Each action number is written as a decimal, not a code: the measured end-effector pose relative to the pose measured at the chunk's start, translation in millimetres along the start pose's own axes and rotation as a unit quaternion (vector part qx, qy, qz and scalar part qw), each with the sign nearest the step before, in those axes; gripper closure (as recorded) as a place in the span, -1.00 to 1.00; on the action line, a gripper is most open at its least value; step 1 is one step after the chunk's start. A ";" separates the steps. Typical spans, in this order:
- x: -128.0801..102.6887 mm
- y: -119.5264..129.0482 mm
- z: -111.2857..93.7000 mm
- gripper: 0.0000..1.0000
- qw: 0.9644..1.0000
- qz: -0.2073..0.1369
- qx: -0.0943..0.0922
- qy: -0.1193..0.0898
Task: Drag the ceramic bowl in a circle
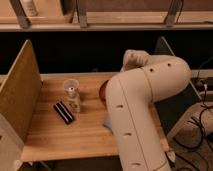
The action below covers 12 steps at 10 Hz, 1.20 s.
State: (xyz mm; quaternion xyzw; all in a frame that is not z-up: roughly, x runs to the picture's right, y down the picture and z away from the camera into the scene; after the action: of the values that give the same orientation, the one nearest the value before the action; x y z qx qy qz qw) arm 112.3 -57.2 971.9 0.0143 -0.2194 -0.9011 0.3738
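From the single camera view, my bulky white arm is filling the middle of the scene and hiding my gripper somewhere behind it, so I cannot tell what it is doing there. Only a sliver of the shallow glossy orange-brown ceramic bowl is peeking out at the arm's left edge, sitting on the pale wooden counter. Left of it, a clear plastic cup is standing near a flat black rectangular object. I am judging the bowl stiff, fairly heavy, slick-glazed and chippable, so pressing on its inner rim should be guiding it best while sliding.
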 end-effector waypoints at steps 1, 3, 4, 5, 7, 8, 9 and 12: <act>17.4 -7.1 3.4 1.00 1.000 -0.006 0.008 0.016; 49.8 -36.0 5.2 0.74 0.998 -0.030 0.033 0.046; 57.6 -49.0 1.5 0.55 0.997 -0.041 0.044 0.057; 62.7 -60.2 -4.9 0.36 0.995 -0.049 0.055 0.068; 65.5 -78.6 -16.3 -0.05 0.992 -0.061 0.075 0.086; 64.6 -84.1 -19.6 -0.21 0.990 -0.065 0.082 0.091; 62.7 -90.1 -23.8 -0.37 0.989 -0.067 0.091 0.098; 49.2 -93.5 -22.3 -0.39 0.987 -0.052 0.116 0.102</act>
State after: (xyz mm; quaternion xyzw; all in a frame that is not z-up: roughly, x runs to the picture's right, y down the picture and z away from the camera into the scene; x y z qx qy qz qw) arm 18.7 -40.9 920.5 0.1610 -0.2822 -0.8817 0.3422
